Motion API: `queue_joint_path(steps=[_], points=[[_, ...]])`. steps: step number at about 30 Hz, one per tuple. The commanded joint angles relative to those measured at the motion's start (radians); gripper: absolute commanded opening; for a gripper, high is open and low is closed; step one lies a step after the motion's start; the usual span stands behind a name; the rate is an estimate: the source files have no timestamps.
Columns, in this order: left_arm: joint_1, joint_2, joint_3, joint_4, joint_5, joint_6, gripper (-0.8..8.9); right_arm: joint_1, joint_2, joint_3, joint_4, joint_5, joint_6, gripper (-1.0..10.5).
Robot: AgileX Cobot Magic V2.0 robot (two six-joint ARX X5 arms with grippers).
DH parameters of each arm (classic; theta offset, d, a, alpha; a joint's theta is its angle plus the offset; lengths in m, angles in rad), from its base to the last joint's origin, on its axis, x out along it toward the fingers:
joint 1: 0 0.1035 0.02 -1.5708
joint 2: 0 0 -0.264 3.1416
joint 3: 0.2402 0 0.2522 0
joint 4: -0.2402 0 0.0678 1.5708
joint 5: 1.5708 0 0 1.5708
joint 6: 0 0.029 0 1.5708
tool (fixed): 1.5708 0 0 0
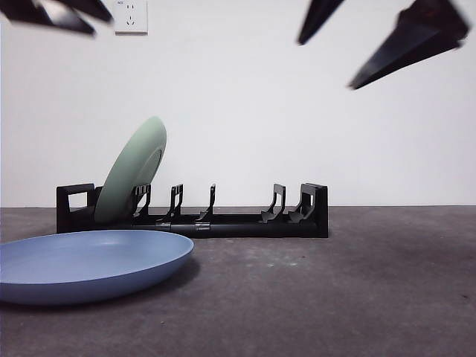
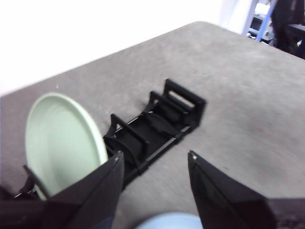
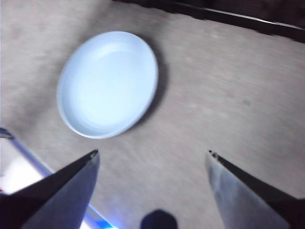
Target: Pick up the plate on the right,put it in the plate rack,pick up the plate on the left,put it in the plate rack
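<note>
Two plates are counted. One green plate (image 1: 132, 172) is stood tilted in the leftmost slot of the plate rack (image 1: 223, 216), its lower edge hidden behind the dividers. One blue plate (image 1: 85, 262) is laid flat on the table (image 1: 335, 290) at the near left, in front of the rack's left end, and is cut off by the left edge of the front view. One rack is recorded, long, low and black, set across the far middle of the table; roughly five upright dividers are made out between its boxy ends, the rest of its slots being unoccupied. Two grippers are noted, both raised above the table. The left gripper (image 2: 155, 164) is held with jaws spread, over the rack and green plate. The right gripper (image 3: 152, 160) is likewise spread wide, with nothing between its jaws. One wall socket (image 1: 131, 16) is seen, partly cut off.
</note>
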Motion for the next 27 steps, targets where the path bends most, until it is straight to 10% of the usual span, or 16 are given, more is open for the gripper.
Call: queue_joint_path(steps=[1,12,27], points=[[-0.003,-0.114,0.002,-0.108,0.003,0.061,2.30,0.001,0.071,-0.012,0.072,-0.062,0.023,3.8],[-0.003,-0.447,0.002,-0.497,0.001,0.154,2.30,0.002,0.363,-0.011,0.291,-0.121,0.069,3.8],[-0.010,-0.500,0.002,-0.583,0.006,0.154,2.30,0.075,0.576,0.006,0.482,-0.142,0.154,3.7]])
